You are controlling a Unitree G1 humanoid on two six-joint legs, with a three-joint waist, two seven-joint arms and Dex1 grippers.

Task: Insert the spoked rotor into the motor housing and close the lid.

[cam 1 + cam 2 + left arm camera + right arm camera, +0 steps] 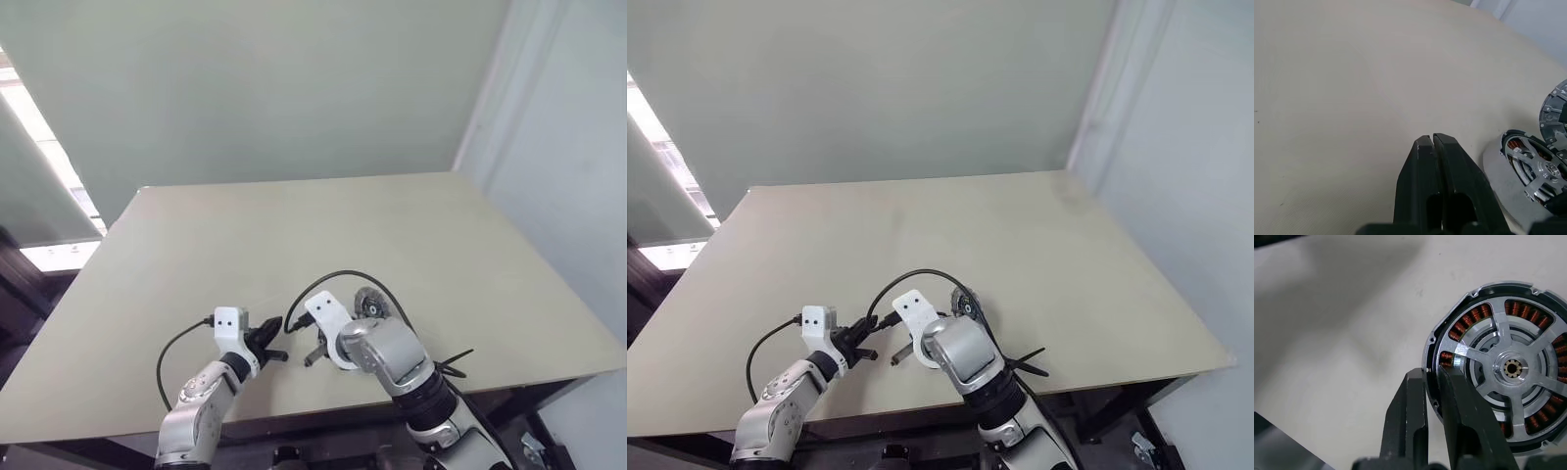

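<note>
**Rotor seated in housing, rim pinched by right tool; lid waiting alongside**

Right tool [1432,382]: two black fingers nearly closed, straddling the edge of the assembly, one finger outside the housing wall, the other inside over the rim. Grasping at the rim, angled steeply down onto the table [294,225].

Spoked rotor [1511,368]: lying inside the motor housing [1436,335], spokes level over the coppery windings, hub centred. Looks seated or very close to it, judged from the right wrist view.

Left tool [1432,147]: clenched on nothing, fingers pressed together, hovering just above the table near the assembly, apart from it.

Lid [1555,117]: dark notched disc, close beside the housing on its far side from the left tool; touching or not, cannot tell. In the head view [370,304] partly hidden behind the right arm.

Handling, as judgement: all metal, stiff, probably dense for their size. Rotor polished, likely slippery; thin rim best taken edge-on, as now. Possibly magnetic pull between parts, so risk of snapping askew. Windings delicate; keep fingertips off them. Lid best taken by the notched rim, held flat.

Count: one rotor, one housing, one lid, two tools.
</note>
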